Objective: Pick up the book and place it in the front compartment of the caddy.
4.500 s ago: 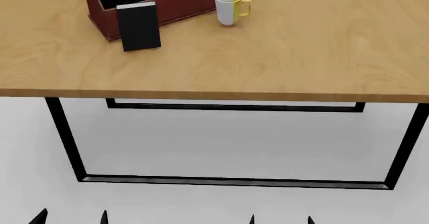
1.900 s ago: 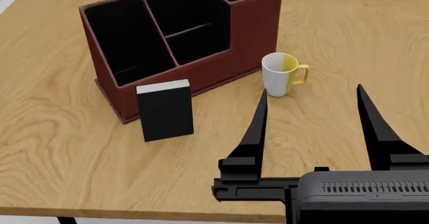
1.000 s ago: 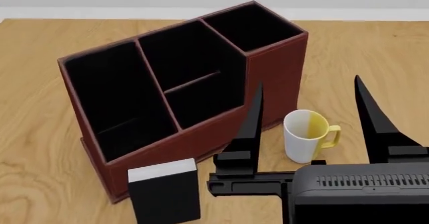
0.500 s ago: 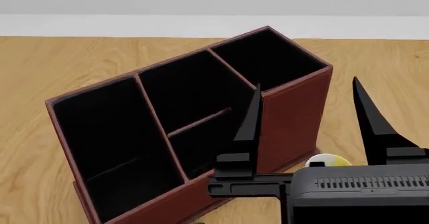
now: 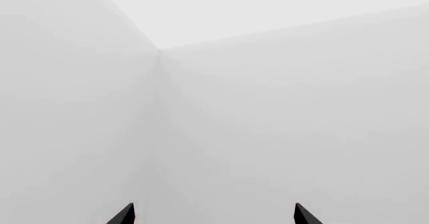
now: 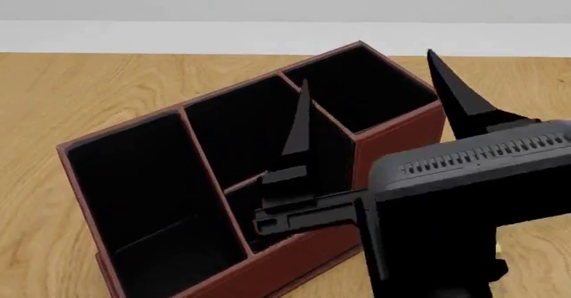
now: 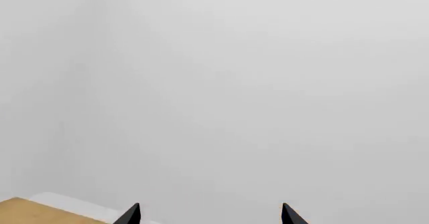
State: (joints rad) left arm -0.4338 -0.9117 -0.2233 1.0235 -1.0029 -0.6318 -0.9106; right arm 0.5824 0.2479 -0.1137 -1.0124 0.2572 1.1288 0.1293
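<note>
Showing only pale walls, the left wrist view catches the left gripper [image 5: 211,216] spread. From the head, the right gripper [image 6: 370,104] hangs spread before the caddy [image 6: 392,144] on the table [image 6: 80,84]; the book is out of sight. The right wrist view shows wall and a table corner.

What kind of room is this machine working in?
Probably a bare computer-simulated room, not a real one: a wooden table carrying a red-brown caddy, with blank white walls behind and nothing else furnished.
</note>
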